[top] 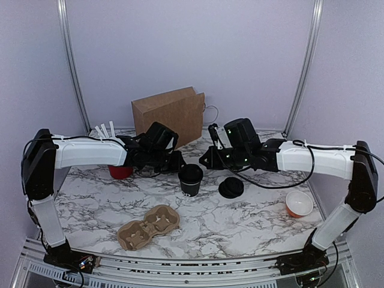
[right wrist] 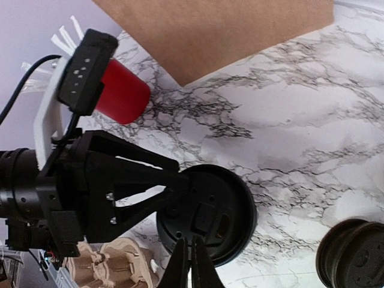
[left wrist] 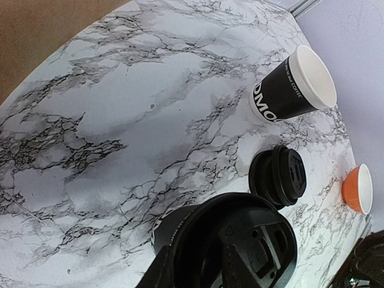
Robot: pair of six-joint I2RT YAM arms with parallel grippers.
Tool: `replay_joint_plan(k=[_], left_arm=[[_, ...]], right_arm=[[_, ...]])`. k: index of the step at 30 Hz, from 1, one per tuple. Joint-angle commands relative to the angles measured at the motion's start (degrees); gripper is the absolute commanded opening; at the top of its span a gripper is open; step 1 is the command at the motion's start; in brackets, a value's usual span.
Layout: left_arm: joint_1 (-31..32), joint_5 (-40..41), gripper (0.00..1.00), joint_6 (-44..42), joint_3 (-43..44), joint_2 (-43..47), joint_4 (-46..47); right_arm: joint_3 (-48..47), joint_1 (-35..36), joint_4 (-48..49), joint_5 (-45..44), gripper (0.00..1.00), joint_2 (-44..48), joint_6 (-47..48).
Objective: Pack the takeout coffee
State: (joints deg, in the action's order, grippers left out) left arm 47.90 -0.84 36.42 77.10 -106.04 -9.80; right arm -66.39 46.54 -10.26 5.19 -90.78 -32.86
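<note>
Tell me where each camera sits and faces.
Top external: above, behind the bases, looking down at the marble table; both arms show.
Left wrist: looks rightward past the takeout coffee toward the spare lid; own jaws unclear.
Right wrist: faces the left jaws clamping the coffee; own shut jaws at bottom.
Shared: all show coffee and spare lid.

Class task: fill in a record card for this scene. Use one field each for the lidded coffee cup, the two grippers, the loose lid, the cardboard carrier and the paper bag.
lidded cup: upright mid-table, black lid on
left gripper: closed on the lidded cup from its left side
right gripper: shut, holding nothing, tips just over the cup's lid; contact cannot be told
spare lid: lying loose on the table, right of the cup
cup carrier: near the front edge, both wells empty
paper bag: lying on its side at the back
</note>
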Motion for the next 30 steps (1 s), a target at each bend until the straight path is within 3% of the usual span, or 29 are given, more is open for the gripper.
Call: replay_joint_plan(k=[1,8,15,21,30], left_arm=[[0.5,-1.2,0.27,-1.0,0.1,-2.2,-5.7],[0.5,-1.1,0.27,-1.2,0.1,-2.1,-5.9],[0.5,-1.1,0.27,-1.2,0.3,-2.5,-5.9],[0.5,-1.1,0.27,-1.3,0.5,-2.6,-5.9],[0.5,-1.1,0.27,-1.2,0.4,-2.6,-5.9]], right_arm=[[1.2,-0.9,8.1,8.7,0.01,-0.3,-2.4],[4.6,-3.8,19.6,19.0,0.01,-1.5,-8.3],[11.5,-6.5,29.3,23.0,0.00,-7.8,-14.1],[15.5,-7.2,31.6,23.6,0.00,-9.8,-16.0],[11.0,-7.2,27.7,23.7,0.01,-4.5,-13.3]])
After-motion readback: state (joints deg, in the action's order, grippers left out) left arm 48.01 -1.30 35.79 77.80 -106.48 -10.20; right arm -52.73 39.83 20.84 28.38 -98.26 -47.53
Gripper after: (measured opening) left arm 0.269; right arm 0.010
